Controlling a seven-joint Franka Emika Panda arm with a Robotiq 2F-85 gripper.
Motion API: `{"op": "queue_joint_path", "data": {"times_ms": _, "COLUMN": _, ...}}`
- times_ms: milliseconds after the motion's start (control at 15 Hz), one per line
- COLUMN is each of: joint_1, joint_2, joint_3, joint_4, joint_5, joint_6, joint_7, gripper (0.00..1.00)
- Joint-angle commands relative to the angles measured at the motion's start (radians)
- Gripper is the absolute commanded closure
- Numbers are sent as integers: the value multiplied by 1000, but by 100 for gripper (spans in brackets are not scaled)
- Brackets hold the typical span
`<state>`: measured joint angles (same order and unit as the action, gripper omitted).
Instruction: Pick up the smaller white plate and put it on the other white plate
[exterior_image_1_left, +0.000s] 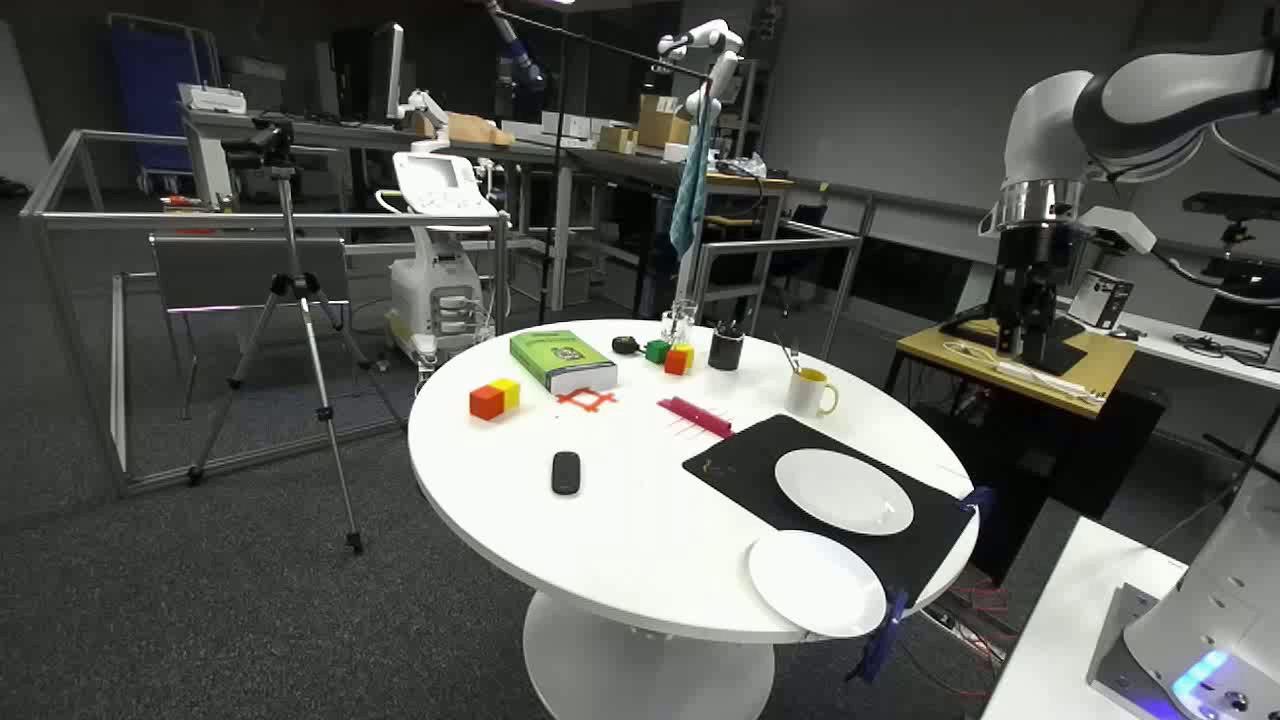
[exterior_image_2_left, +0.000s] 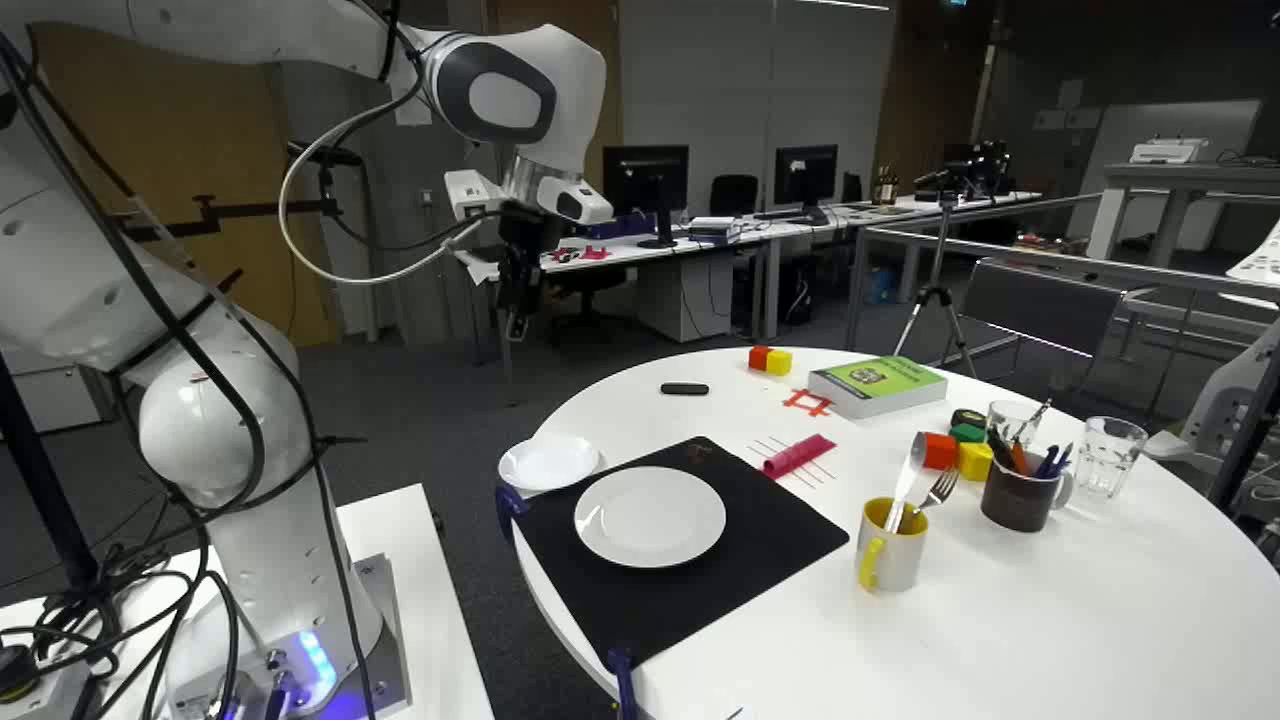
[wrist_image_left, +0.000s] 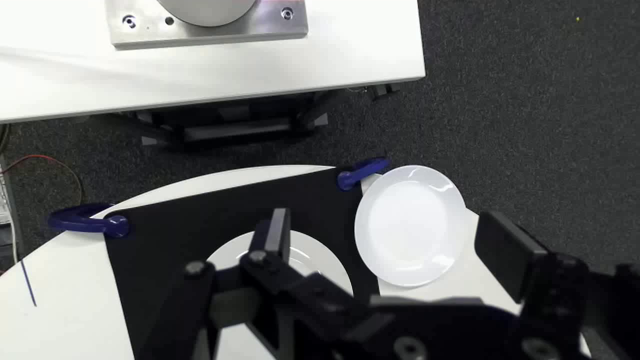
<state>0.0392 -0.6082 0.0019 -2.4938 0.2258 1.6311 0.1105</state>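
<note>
Dark carpet (exterior_image_1_left: 250, 620) ran beneath a round white table (exterior_image_1_left: 640, 550), and a tripod (exterior_image_1_left: 297, 285) stood on that carpet off to one side. Along one edge of the tabletop lay a black mat (exterior_image_2_left: 760, 540), with two blue clamps (wrist_image_left: 356, 175) at its corners. On that mat rested the larger white plate (exterior_image_2_left: 650, 516). Just beside it, at the table's edge, sat the smaller white plate (wrist_image_left: 410, 225): its side lapped over the mat's border, part of its rim jutted past the tabletop, and a strip of black showed between the two plates.

The gripper (wrist_image_left: 387, 237) hung in the air, higher than the table in both exterior views and well apart from both plates, its dark pads (wrist_image_left: 500, 250) spread wide from each other.

Farther across the table a mug (exterior_image_2_left: 905, 560), yellow inside, held a knife (exterior_image_2_left: 903, 490) and a fork (exterior_image_2_left: 943, 487). Near it stood a dark cup of pens (exterior_image_2_left: 1020, 495), two drinking glasses (exterior_image_2_left: 1110, 455) and red, yellow and green blocks (exterior_image_2_left: 975, 461). A green book (exterior_image_2_left: 878, 380) lay flat with an orange frame (exterior_image_2_left: 820, 408) just beside it, and a pink bar (exterior_image_2_left: 798, 455) lay between that frame and the mat. A black oblong object (exterior_image_2_left: 684, 389) and another pair of blocks (exterior_image_2_left: 778, 362), one red and one yellow, lay on the bare white top
</note>
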Motion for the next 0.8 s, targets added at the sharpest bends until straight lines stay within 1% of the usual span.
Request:
{"op": "queue_joint_path", "data": {"times_ms": 0, "joint_1": -15, "joint_2": 1, "joint_3": 12, "joint_4": 2, "joint_5": 5, "joint_6": -3, "joint_7": -6, "gripper": 0}}
{"op": "queue_joint_path", "data": {"times_ms": 267, "joint_1": -15, "joint_2": 1, "joint_3": 12, "joint_4": 2, "joint_5": 5, "joint_6": -3, "joint_7": -6, "gripper": 0}}
{"op": "queue_joint_path", "data": {"times_ms": 400, "joint_1": -5, "joint_2": 53, "joint_3": 52, "joint_4": 34, "joint_5": -15, "joint_6": 8, "joint_7": 22, "gripper": 0}}
{"op": "queue_joint_path", "data": {"times_ms": 600, "joint_1": 23, "joint_2": 128, "joint_3": 118, "joint_4": 86, "joint_5": -53, "joint_6": 23, "joint_7": 17, "gripper": 0}}
{"op": "queue_joint_path", "data": {"times_ms": 733, "joint_1": 47, "joint_2": 188, "joint_3": 174, "joint_4": 133, "joint_5": -98, "joint_6": 27, "joint_7": 8, "gripper": 0}}
